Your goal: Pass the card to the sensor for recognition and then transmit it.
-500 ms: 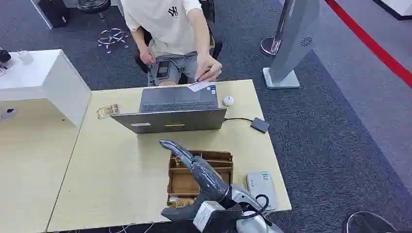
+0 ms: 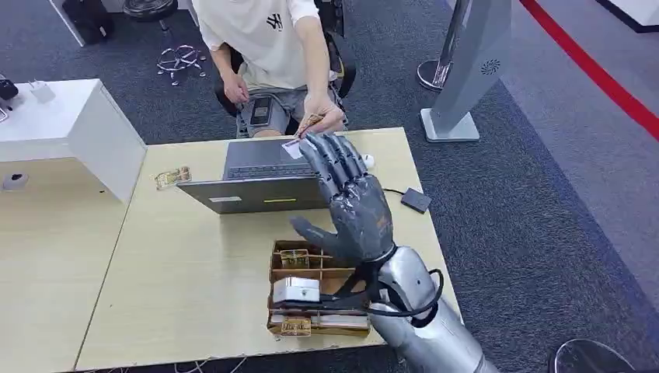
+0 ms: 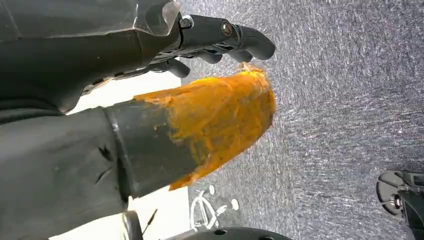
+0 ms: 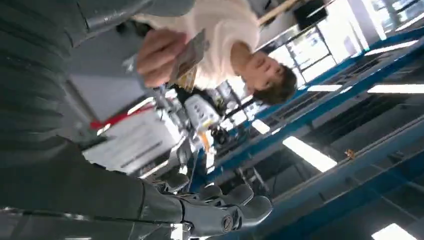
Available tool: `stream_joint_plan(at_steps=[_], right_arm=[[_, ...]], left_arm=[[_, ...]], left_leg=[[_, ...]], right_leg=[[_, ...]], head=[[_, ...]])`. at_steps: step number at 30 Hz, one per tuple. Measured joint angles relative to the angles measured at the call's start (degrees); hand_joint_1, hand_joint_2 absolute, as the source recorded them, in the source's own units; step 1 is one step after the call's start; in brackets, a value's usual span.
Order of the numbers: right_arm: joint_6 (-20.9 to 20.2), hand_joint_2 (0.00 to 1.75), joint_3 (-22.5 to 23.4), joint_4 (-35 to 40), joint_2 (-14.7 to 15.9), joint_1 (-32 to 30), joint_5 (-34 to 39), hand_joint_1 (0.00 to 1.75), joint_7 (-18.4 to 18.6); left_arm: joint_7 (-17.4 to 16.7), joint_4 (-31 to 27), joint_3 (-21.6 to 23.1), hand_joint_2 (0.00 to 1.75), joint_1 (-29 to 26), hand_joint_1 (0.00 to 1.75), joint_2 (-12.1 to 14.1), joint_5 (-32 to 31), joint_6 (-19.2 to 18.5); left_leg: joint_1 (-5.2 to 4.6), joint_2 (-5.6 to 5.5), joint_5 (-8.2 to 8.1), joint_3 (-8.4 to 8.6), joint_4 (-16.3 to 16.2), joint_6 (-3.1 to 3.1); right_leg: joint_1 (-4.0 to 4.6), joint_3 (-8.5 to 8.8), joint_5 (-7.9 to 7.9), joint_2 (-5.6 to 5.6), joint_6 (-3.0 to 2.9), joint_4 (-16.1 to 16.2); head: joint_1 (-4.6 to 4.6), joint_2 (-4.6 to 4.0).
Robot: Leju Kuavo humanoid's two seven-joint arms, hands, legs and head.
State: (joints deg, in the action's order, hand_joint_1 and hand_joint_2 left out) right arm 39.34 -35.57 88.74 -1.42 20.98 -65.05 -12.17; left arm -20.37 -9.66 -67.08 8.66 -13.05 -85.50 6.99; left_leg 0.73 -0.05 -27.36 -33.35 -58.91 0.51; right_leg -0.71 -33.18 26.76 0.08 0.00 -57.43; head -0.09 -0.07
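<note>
Just beyond my right hand (image 2: 353, 206), whose fingers (image 2: 336, 159) are stretched out and spread with nothing in them, I see the card (image 2: 310, 122) pinched in the person's hand (image 2: 322, 118) over the far edge of the laptop (image 2: 268, 177). Behind the fingertips, nearer the wrist, sits the wooden tray (image 2: 281, 289) on the table (image 2: 179, 272). My left hand (image 3: 150, 100) hangs over grey carpet, fingers stretched open, holding nothing.

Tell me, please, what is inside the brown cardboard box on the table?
The cardboard box has compartments. One holds a small gold-coloured item, and more small items lie along its near edge. The right hand and arm cover its right side.
</note>
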Motion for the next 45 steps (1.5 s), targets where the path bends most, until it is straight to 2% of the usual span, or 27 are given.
stream_joint_plan(at_steps=[3,9,13,17,18,19,20,21,22,30,45], right_arm=[[0.16,1.75,3.52,-3.08,-1.7,1.4,-4.34,0.0,-0.46],[0.16,1.75,6.87,-5.49,-3.43,2.06,-6.23,0.0,-0.33],[0.16,1.75,9.27,-8.48,-4.44,3.84,-14.37,0.0,2.09],[0.16,1.75,10.98,-11.7,-4.57,5.88,-17.98,0.02,4.29],[0.16,1.75,11.24,-12.69,-4.57,6.36,-18.46,0.23,4.88],[0.16,1.75,11.42,-13.25,-4.59,6.65,-18.68,0.72,5.03],[0.18,1.75,11.61,-13.86,-4.57,6.81,-19.05,1.43,5.44],[0.18,1.75,11.76,-14.3,-4.57,6.9,-19.49,1.54,5.71],[0.18,1.75,11.87,-14.71,-4.57,6.93,-19.95,1.73,6.05],[0.18,1.75,12.07,-16.62,-4.57,6.67,-21.13,1.75,7.8],[0.2,1.75,12.07,-17.29,-4.57,5.53,-21.17,1.75,8.42]], left_arm=[[-0.02,0.0,0.05,0.0,0.24,0.0,-0.02,-0.35,-0.39],[-0.04,0.0,0.07,0.0,0.44,0.0,-0.07,-0.44,-0.48],[-0.35,0.0,0.46,0.0,0.53,0.0,-0.2,-1.51,-0.96],[-0.72,0.0,0.92,0.0,0.6,0.0,-0.35,-2.27,-1.01],[-0.72,0.0,1.03,0.0,0.61,0.0,-0.37,-2.43,-1.07],[-0.72,0.0,1.07,0.0,0.65,0.0,-0.41,-2.47,-1.16],[-0.74,0.0,1.14,0.0,0.67,0.0,-0.44,-2.49,-1.18],[-0.74,0.0,1.2,0.0,0.67,0.0,-0.46,-2.56,-1.18],[-0.79,0.0,1.29,0.0,0.66,0.0,-0.48,-2.67,-1.2],[-0.9,0.0,1.42,0.0,0.66,0.0,-0.52,-3.28,-1.42],[-0.9,0.0,1.42,0.0,0.66,0.0,-0.55,-3.35,-1.42]], left_leg=[[0.0,0.0,0.01,0.0,0.0,0.01],[0.0,-0.02,0.0,-0.01,0.0,0.01],[0.0,-0.01,0.0,-0.01,0.0,0.01],[0.0,-0.02,0.03,-0.02,-0.02,0.0],[0.0,-0.02,0.03,-0.01,-0.03,0.0],[0.0,-0.01,0.04,-0.01,-0.04,0.0],[0.0,-0.02,0.04,-0.01,-0.04,0.0],[0.0,-0.02,0.04,-0.01,-0.04,0.0],[0.0,-0.02,0.04,-0.01,-0.04,0.0],[0.0,-0.01,0.03,-0.01,-0.04,0.0],[0.0,-0.01,0.03,-0.01,-0.04,0.0]], right_leg=[[0.0,0.0,0.0,0.0,0.0,0.0],[0.0,0.0,0.0,-0.01,0.0,-0.01],[0.0,0.0,0.0,0.0,0.0,-0.01],[0.0,0.01,-0.03,-0.02,0.03,-0.01],[0.0,0.01,-0.04,-0.01,0.03,-0.01],[0.0,0.01,-0.04,-0.01,0.03,-0.01],[0.0,0.01,-0.04,-0.01,0.03,-0.01],[0.0,0.01,-0.04,-0.01,0.03,-0.01],[0.0,0.01,-0.04,-0.01,0.03,-0.01],[0.0,-0.01,-0.03,-0.01,0.03,0.0],[0.0,-0.01,-0.04,-0.01,0.03,0.0]], head=[[0.0,0.0],[0.0,0.0],[-0.02,0.0],[0.0,0.0],[0.0,0.0],[-0.02,0.0],[0.0,0.0],[0.0,0.0],[0.0,0.0],[0.0,0.0],[0.0,0.0]])
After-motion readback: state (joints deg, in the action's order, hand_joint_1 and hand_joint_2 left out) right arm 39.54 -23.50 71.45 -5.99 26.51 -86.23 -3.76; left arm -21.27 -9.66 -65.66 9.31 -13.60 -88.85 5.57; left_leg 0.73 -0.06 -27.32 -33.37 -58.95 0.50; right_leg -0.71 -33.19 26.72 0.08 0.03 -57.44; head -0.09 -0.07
